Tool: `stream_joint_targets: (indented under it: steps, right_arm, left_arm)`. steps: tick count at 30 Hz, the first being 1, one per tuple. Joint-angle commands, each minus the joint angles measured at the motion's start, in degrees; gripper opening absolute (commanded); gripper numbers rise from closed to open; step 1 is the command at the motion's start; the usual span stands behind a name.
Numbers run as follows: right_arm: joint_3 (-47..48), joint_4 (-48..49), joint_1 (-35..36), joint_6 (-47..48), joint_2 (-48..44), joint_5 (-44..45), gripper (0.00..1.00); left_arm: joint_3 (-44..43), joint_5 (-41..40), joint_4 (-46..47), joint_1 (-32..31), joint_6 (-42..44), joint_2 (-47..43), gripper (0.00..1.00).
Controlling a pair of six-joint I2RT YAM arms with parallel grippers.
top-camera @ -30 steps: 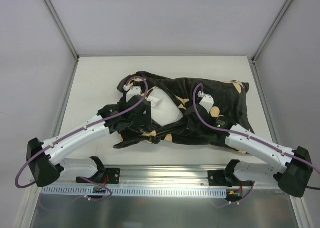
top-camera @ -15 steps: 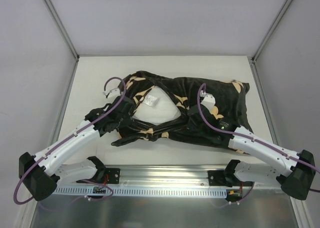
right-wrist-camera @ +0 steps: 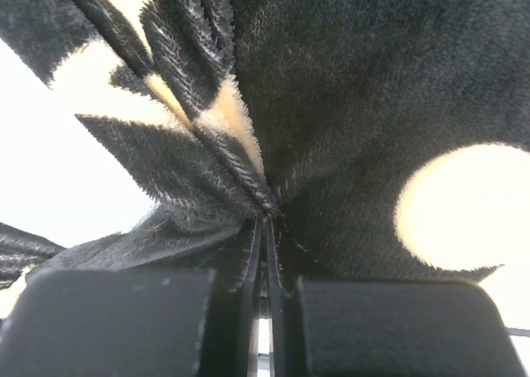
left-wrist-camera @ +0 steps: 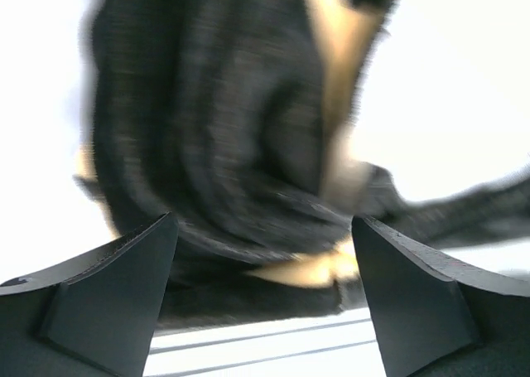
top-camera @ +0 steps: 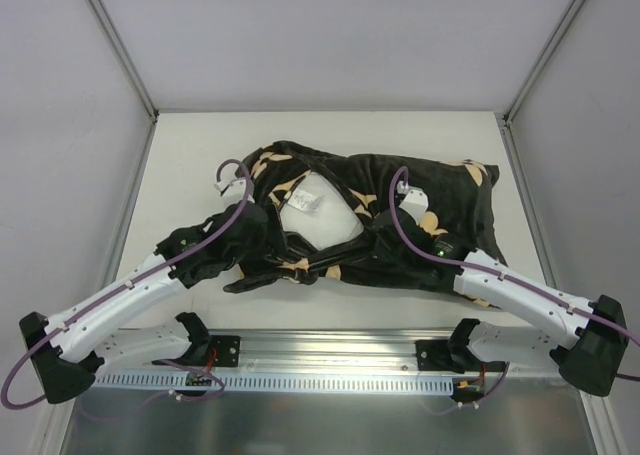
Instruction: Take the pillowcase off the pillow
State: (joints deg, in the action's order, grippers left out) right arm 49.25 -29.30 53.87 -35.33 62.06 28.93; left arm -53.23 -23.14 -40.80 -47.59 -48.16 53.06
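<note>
The black pillowcase (top-camera: 420, 210) with tan motifs lies bunched across the middle of the table. The white pillow (top-camera: 312, 215) shows through its opening at the left, and the rest of it is hidden inside. My left gripper (top-camera: 262, 243) sits at the pillowcase's near-left edge. In the left wrist view the gripper (left-wrist-camera: 265, 257) is wide open, with blurred black fabric (left-wrist-camera: 224, 137) ahead of the fingers and nothing between them. My right gripper (top-camera: 372, 237) is shut on a fold of the pillowcase (right-wrist-camera: 348, 103) at the opening's right rim. The right wrist view shows the gripper (right-wrist-camera: 267, 228) pinching fabric.
The pale table (top-camera: 180, 165) extends left of and behind the pillow. Grey walls with metal posts enclose the back and both sides. A metal rail (top-camera: 330, 345) runs along the near edge between the arm bases.
My left arm has shifted only a little, and its gripper is still at the pillowcase's near-left edge. The right arm has barely moved.
</note>
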Motion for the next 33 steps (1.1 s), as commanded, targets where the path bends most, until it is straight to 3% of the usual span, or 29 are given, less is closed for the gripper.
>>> stream_joint_targets:
  steps: [1,6,9,13,17,19,24,27,31,33]
  right_arm:
    - [1.19,-1.64,0.18,0.44,1.30,1.04,0.01]
    - [1.90,-1.73,0.71,0.44,1.75,1.13,0.01]
    - [1.81,-2.25,0.89,0.35,1.75,1.22,0.01]
    - [1.81,-2.17,0.89,0.26,1.83,1.13,0.01]
    - [2.16,-2.60,0.98,0.26,1.57,1.22,0.01]
    - [1.90,-2.69,0.98,0.35,1.22,1.48,0.01]
    - [2.16,-2.26,0.89,0.35,2.09,1.48,0.01]
    - [2.77,-1.99,0.98,0.61,2.62,1.04,0.01]
    - [3.74,-2.87,0.89,1.84,2.36,2.26,0.01]
    - [4.88,-4.27,0.89,2.46,1.57,3.50,0.01]
  left_arm:
    - [-4.59,-3.92,2.48,-4.60,3.16,3.61,0.88]
    - [-6.53,-9.19,2.48,-7.25,0.97,9.25,0.91]
    - [-7.06,-12.27,2.56,-7.16,-0.88,10.31,0.98]
    - [-7.41,-12.91,2.30,-3.58,-0.53,13.38,0.98]
    - [-3.21,-2.10,2.47,8.09,-2.46,13.13,0.88]
    - [-0.39,-0.78,2.74,10.75,-1.77,10.85,0.77]
    - [3.13,1.86,2.74,12.26,-0.62,5.84,0.43]
    - [5.50,3.71,2.91,12.87,-1.40,3.55,0.28]
    - [9.37,6.87,3.35,14.89,-4.04,1.70,0.29]
    - [12.44,9.84,4.40,16.47,-5.53,1.35,0.46]
